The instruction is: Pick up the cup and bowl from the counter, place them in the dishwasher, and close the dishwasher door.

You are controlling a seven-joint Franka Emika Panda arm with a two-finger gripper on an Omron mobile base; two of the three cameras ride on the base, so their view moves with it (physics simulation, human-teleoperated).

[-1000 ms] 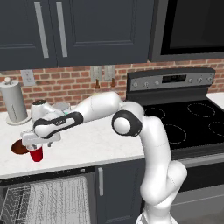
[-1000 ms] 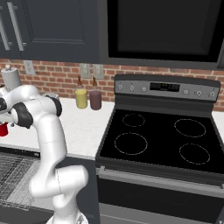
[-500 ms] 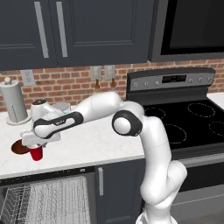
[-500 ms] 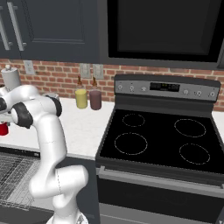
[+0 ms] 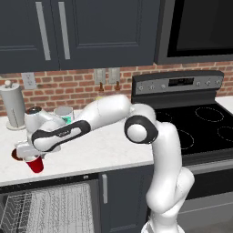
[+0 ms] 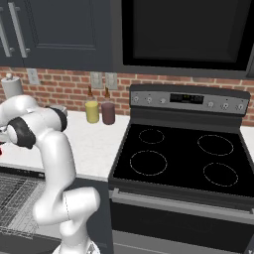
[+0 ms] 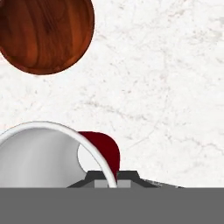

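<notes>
Cup in the gripper, tilted above the counter edge.
The gripper (image 5: 28, 154) is pinching the red cup (image 5: 35, 164) at its rim, one finger inside the white mouth in the hand view, and is holding it tilted over the white counter (image 5: 104, 152) near the front edge. The bowl (image 7: 44, 34) is lying on the counter just beside the cup, apart from it. The dishwasher (image 5: 45, 207) is standing open below, its wire rack showing.

Glossy white arm (image 5: 164, 150) of rounded, tube-like links, with dark grey joint caps and a dark band along the forearm, rising from a white base
</notes>
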